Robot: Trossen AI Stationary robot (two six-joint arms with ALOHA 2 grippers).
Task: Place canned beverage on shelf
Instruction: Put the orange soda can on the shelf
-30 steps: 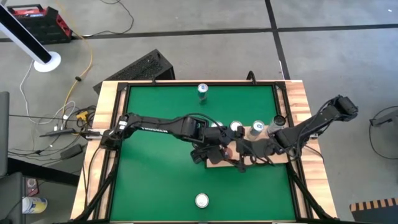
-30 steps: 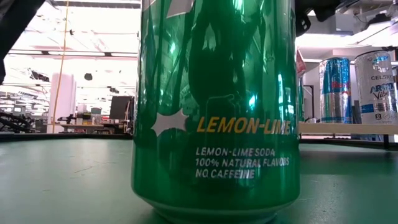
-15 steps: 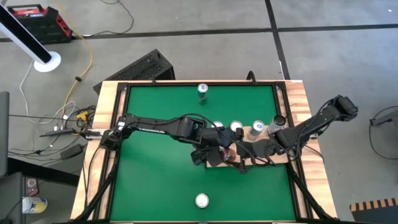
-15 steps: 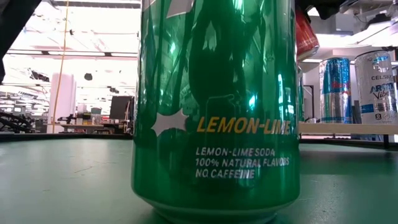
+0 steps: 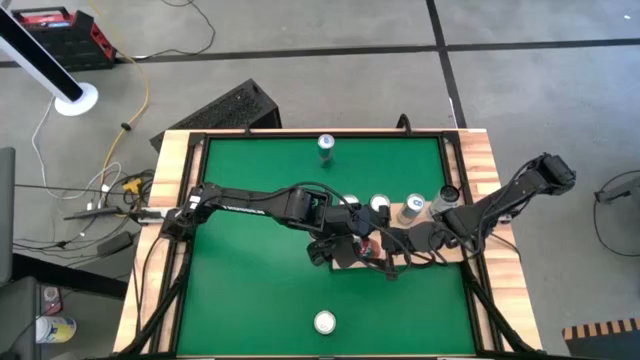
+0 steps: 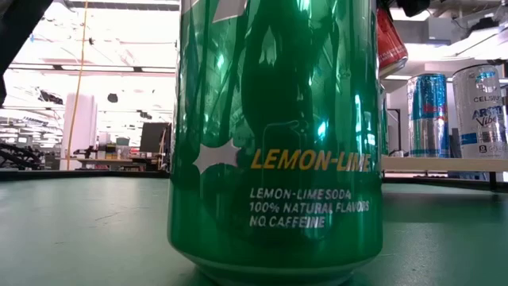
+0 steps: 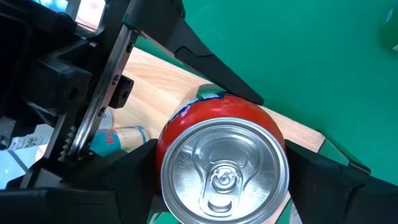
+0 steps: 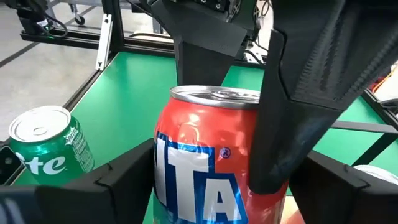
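Note:
A red canned beverage (image 5: 366, 243) hangs over the light wooden shelf (image 5: 347, 263) in the middle of the green table. My left gripper (image 5: 348, 244) reaches in from the table's left and is shut on it. My right gripper (image 5: 386, 250) reaches in from the right and is open. In the right wrist view its fingers (image 8: 127, 174) stand on either side of the can (image 8: 205, 168). I cannot tell whether they touch it. The low view shows the can's lower end (image 6: 393, 48) well above the shelf top (image 6: 436, 163). My left gripper pinches the red can's side wall (image 7: 171, 140) between its two fingers (image 7: 118, 177), on opposite sides just below the top rim. The fingers slant down from the table's left. One finger (image 8: 292, 93) runs down along the can's side. The can is tilted and lifted clear of the shelf.
Several cans stand along the shelf's far side, among them a blue one (image 6: 429, 115) and a white one (image 6: 480, 111). A green lemon-lime can (image 5: 324, 322) stands near the table's near edge and fills the low view. Another can (image 5: 326, 145) stands at the far edge.
The red can in my left gripper has come up a little. In the low view it now shows more beside the green can.

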